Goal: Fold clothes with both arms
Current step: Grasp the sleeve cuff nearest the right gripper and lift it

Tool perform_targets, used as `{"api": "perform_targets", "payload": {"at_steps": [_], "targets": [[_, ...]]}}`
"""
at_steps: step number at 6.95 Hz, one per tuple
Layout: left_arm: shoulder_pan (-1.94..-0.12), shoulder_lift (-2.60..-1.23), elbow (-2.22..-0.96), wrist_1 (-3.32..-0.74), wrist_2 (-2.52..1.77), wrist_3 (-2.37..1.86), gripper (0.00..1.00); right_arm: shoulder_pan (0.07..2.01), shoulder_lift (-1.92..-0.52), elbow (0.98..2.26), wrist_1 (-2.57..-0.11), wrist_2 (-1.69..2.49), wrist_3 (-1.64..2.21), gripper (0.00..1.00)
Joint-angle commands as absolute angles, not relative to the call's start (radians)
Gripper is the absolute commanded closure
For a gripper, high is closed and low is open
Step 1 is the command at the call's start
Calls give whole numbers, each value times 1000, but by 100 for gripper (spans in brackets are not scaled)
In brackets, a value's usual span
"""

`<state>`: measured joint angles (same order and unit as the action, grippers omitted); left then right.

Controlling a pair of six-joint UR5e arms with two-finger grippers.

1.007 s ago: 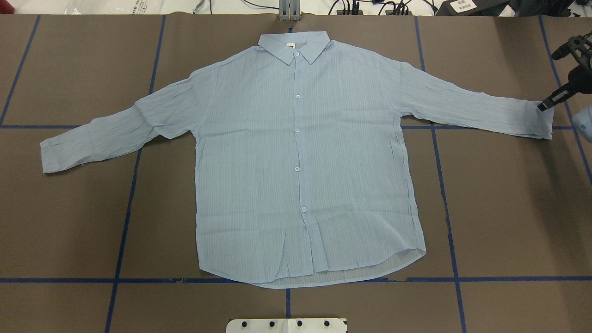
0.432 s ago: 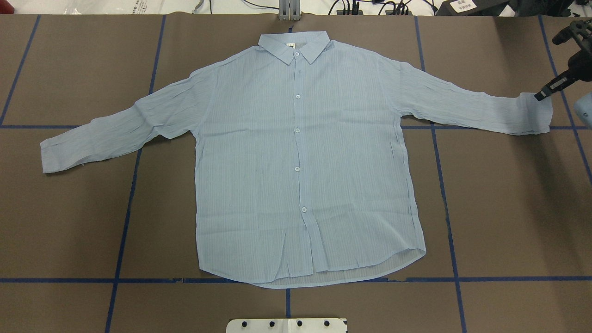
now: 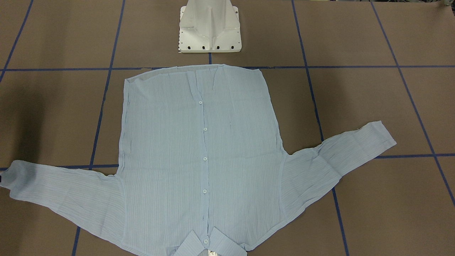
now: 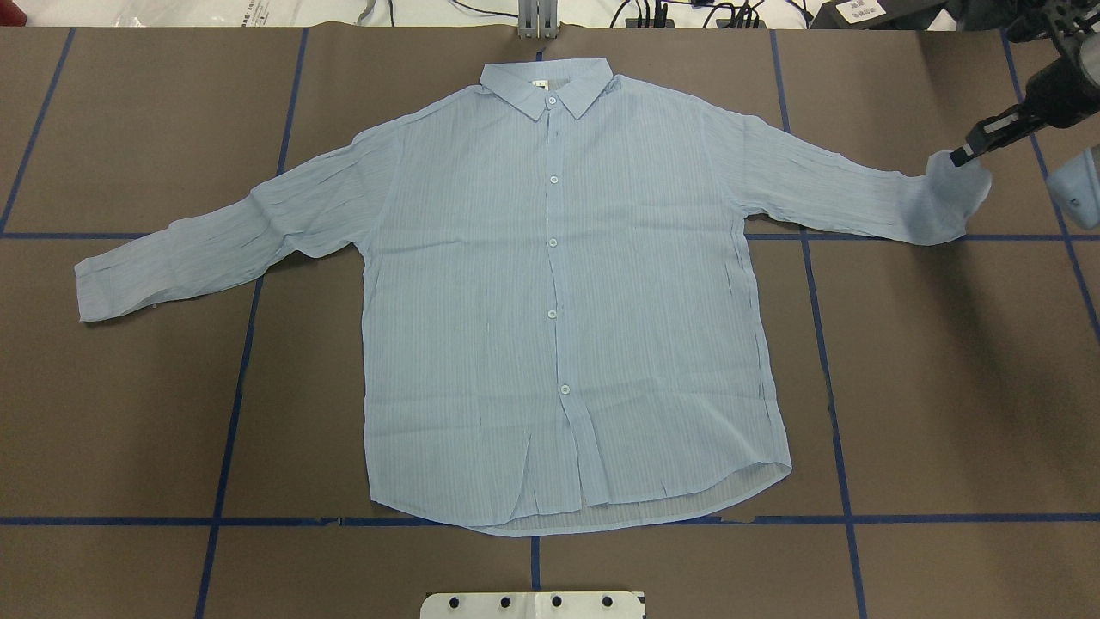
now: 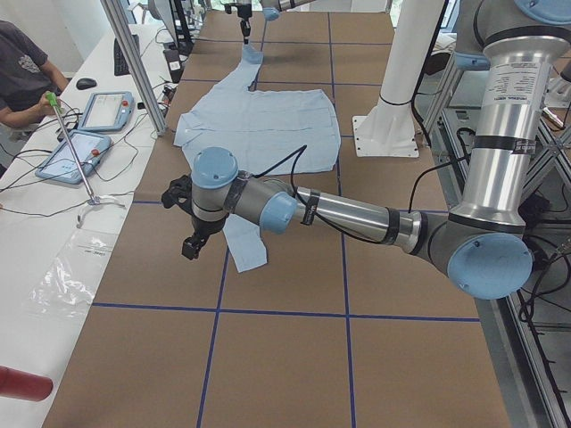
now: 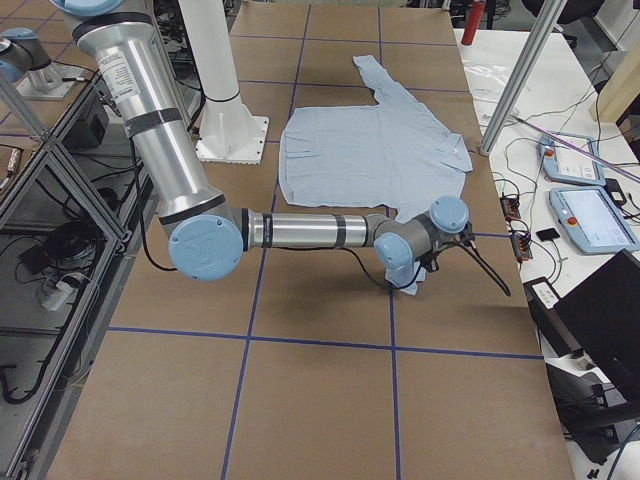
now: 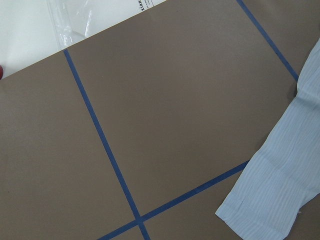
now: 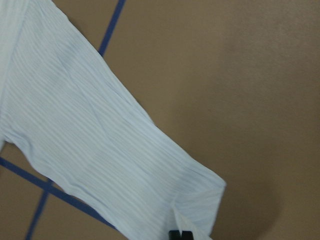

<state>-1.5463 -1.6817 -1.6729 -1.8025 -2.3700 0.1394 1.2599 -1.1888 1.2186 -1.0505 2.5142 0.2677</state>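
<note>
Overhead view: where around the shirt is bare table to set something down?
Bare table lies either side of the shirt body, below each sleeve. The strip beyond the left sleeve is free too. Crowded: the robot's right end, where the right gripper pinches the lifted cuff.

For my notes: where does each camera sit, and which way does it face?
Front-facing: across the table, facing the pedestal base.
Overhead: above the robot's side of the table, looking down; right tool grips the shirt cuff.
Exterior left: left end; left arm near.
Exterior right: right end; right arm near.
Left wrist: down on free cuff; no body.
Right wrist: down on held cuff, shared with overhead.
</note>
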Motion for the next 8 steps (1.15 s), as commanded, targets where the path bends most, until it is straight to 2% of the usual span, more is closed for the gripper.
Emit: {"api": "perform_targets", "payload": {"at_steps": [1, 3, 5, 7, 8], "targets": [[-1546, -1681, -1661, -1802, -2370, 143, 0, 1102, -1169, 1407, -1014, 2432, 641, 100], [-1545, -1681, -1638, -1804, -2370, 147, 0, 929, -1105, 1504, -971, 2195, 959, 100], [-1546, -1681, -1554, -1895, -2370, 146, 0, 832, -979, 1505, -971, 1987, 1133, 100], [-1546, -1684, -1476, -1997, -2370, 141, 0, 828, -860, 1480, -976, 1924, 1167, 100], [-1545, -1686, -1479, -1997, -2370, 140, 0, 825, -776, 1417, -974, 1918, 1167, 100]]}}
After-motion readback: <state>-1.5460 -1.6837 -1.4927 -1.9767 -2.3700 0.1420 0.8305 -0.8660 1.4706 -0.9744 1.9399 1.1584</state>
